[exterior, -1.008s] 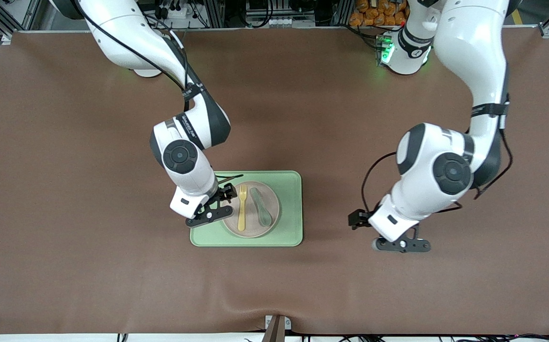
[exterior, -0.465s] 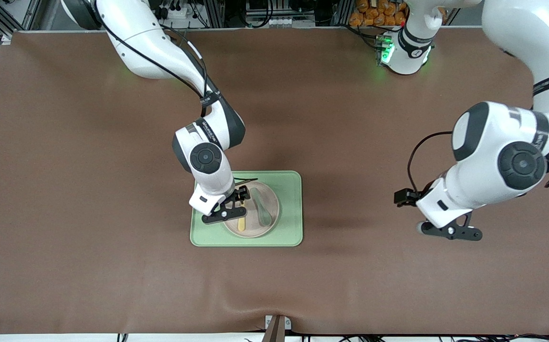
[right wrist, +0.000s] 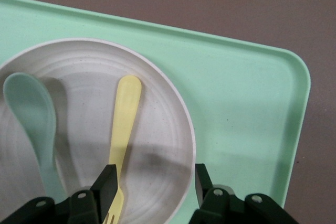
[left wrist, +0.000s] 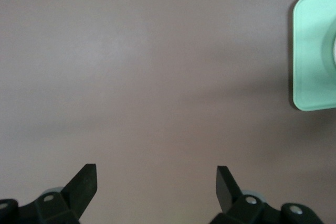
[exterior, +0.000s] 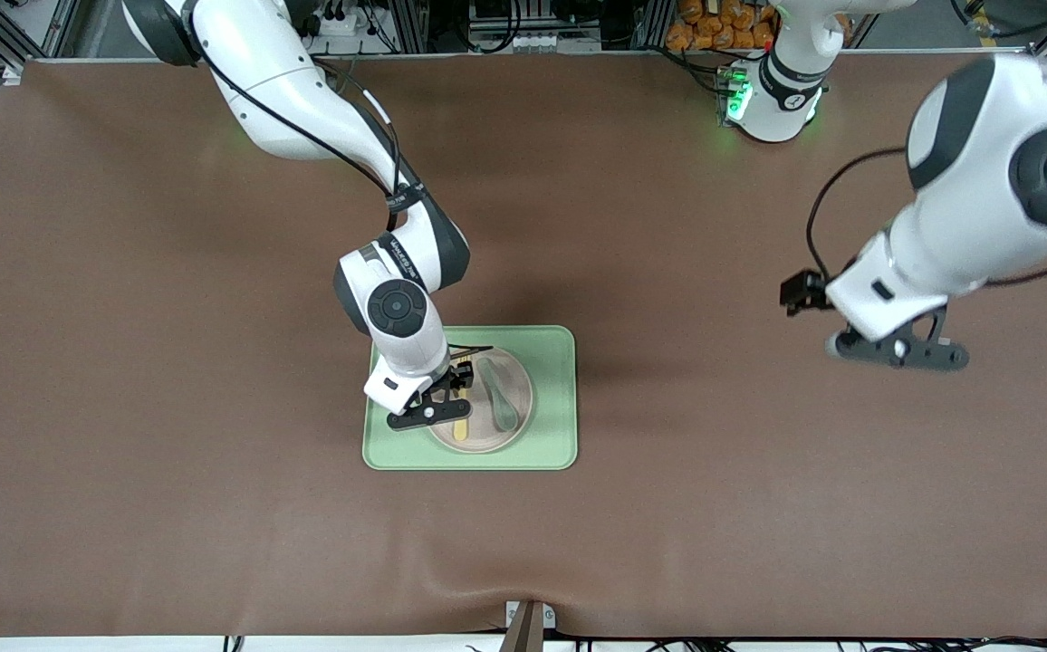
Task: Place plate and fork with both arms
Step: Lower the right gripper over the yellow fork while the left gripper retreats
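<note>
Right wrist view: right gripper [right wrist: 152, 184] is hanging low over the plate [right wrist: 163, 145], jaws apart, one finger beside the fork [right wrist: 123, 129].

Fork and spoon [exterior: 498, 394] are lying on the plate in the tray [exterior: 551, 398]. Judging the pick: centre both fingers astride the fork's handle, clear of the rim at the plate's 9 o'clock, before closing. Left gripper [exterior: 899, 349] is moving up and away over bare table [exterior: 714, 507], jaws apart.

My right hand [exterior: 440, 409] slid in over the fork [exterior: 461, 429]; my left hand [exterior: 899, 351] rose away from the tray [exterior: 551, 398]
</note>
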